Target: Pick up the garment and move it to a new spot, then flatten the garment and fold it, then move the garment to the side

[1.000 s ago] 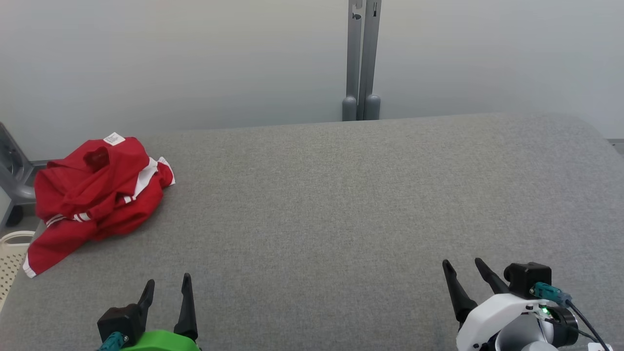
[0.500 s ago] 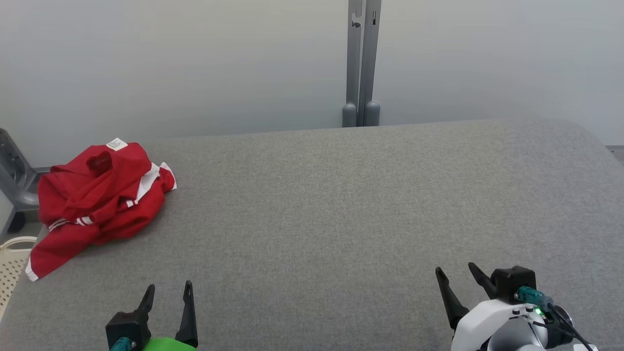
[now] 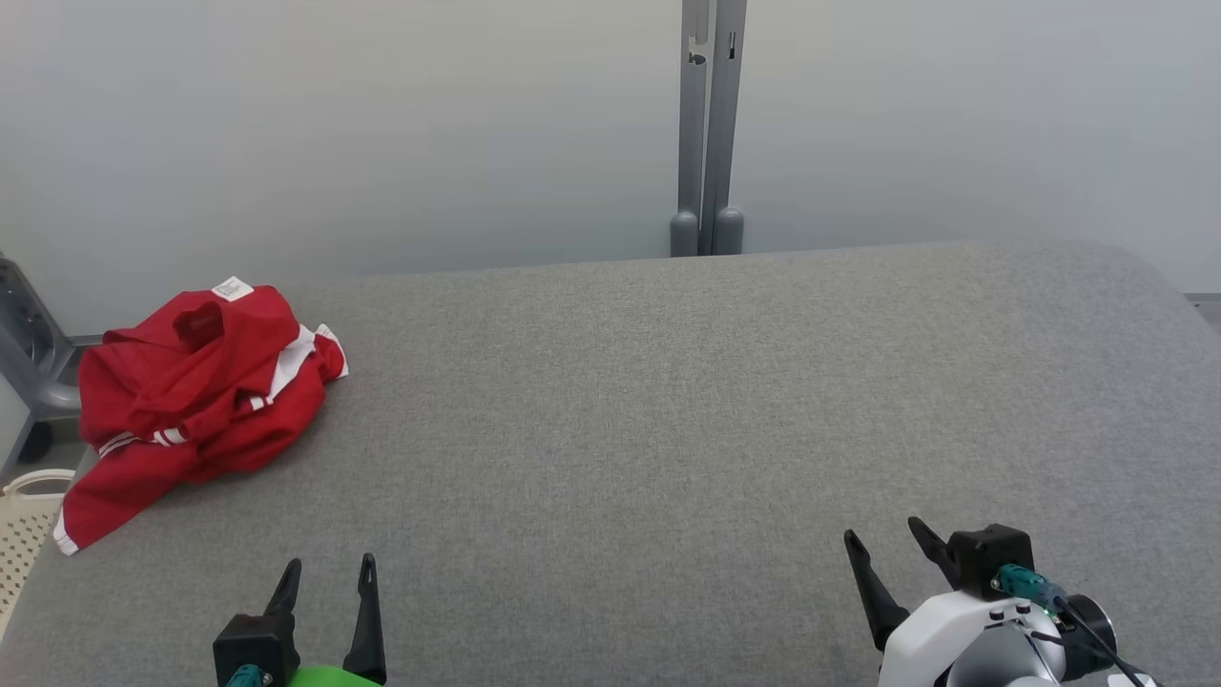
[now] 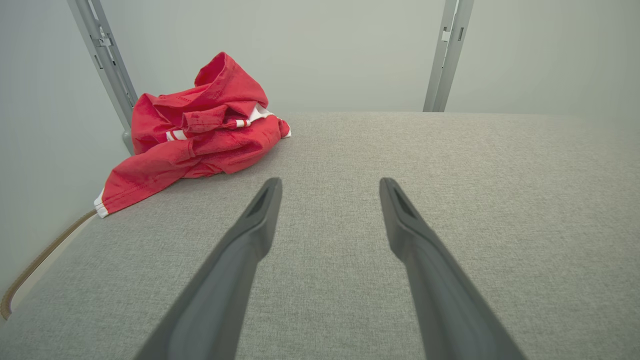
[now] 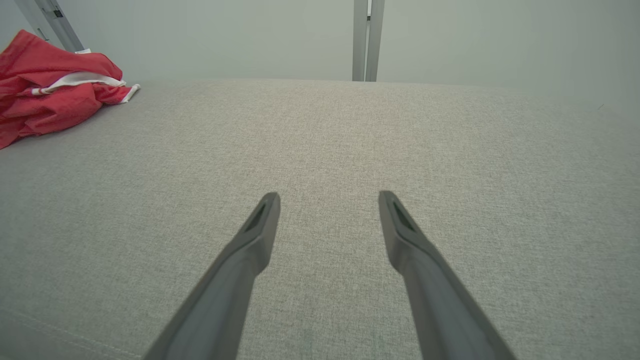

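The garment (image 3: 196, 382) is a red piece with white stripes, lying crumpled at the far left of the grey table (image 3: 668, 401), one end hanging over the left edge. It also shows in the left wrist view as a heap, the garment (image 4: 200, 135), and at the upper left of the right wrist view, the garment (image 5: 45, 90). My left gripper (image 3: 327, 565) stands open at the lower left, well short of the garment, nothing between its fingers (image 4: 260, 215). My right gripper (image 3: 883, 530) stands open at the lower right, also empty.
A grey upright post (image 3: 706, 124) stands behind the table's far edge. A pale perforated basket (image 3: 24, 525) sits below the table's left edge, with a grey frame (image 3: 29, 353) beside it. A pale wall runs behind.
The head view has tilted up a little, so the table and garment sit lower in the picture. Both grippers show lower in the view; both stay open.
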`<state>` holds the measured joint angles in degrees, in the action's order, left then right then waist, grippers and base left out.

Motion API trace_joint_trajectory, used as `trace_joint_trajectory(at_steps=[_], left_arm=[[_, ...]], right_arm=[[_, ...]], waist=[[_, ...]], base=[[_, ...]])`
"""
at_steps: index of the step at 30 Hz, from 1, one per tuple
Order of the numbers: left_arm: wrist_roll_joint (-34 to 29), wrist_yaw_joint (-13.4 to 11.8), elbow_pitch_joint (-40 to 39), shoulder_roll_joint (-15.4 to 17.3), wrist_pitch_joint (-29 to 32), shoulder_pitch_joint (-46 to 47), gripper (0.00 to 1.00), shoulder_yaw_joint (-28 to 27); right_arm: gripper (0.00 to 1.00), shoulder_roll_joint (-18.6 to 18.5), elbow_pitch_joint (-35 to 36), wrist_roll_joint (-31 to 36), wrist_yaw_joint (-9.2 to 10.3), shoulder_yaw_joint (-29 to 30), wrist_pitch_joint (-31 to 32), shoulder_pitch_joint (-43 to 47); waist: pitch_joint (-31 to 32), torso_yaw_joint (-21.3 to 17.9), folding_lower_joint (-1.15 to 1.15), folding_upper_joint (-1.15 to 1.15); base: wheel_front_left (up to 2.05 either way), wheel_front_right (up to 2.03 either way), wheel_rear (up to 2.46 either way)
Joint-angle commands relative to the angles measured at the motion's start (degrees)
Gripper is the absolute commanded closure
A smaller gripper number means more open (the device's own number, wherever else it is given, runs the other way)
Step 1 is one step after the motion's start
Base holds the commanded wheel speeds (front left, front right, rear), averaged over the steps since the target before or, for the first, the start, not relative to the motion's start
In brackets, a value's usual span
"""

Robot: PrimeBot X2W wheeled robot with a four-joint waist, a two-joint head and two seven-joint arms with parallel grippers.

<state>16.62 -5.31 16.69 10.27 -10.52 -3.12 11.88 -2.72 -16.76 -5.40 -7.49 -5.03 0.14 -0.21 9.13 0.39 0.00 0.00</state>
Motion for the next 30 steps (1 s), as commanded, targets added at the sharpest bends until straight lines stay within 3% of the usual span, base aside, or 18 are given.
trace_joint_trajectory(at_steps=[1, 13, 30], left_arm=[[0.3, -0.4, -0.2, 0.5, -0.3, -1.0, 0.00, 0.1], [0.6, -0.6, -0.6, 1.3, 0.1, -0.3, 0.00, 0.2], [0.4, -1.6, -3.2, 4.0, 1.6, -0.7, 0.00, 0.1]], right_arm=[[0.00, -0.3, -0.2, 0.3, 0.00, -0.1, -0.4, -0.1], [0.00, -0.3, 0.2, -0.4, 0.00, 0.0, -0.7, 0.5], [0.00, -0.3, -0.5, -2.9, 0.00, -0.5, -2.9, -0.4]], waist=[[0.0, 0.0, 0.00, 0.00], [-0.4, 2.4, 0.00, 0.00], [-0.9, 16.1, 0.00, 0.00]], base=[[0.00, 0.00, 0.00], [0.00, 0.00, 0.00], [0.00, 0.00, 0.00]])
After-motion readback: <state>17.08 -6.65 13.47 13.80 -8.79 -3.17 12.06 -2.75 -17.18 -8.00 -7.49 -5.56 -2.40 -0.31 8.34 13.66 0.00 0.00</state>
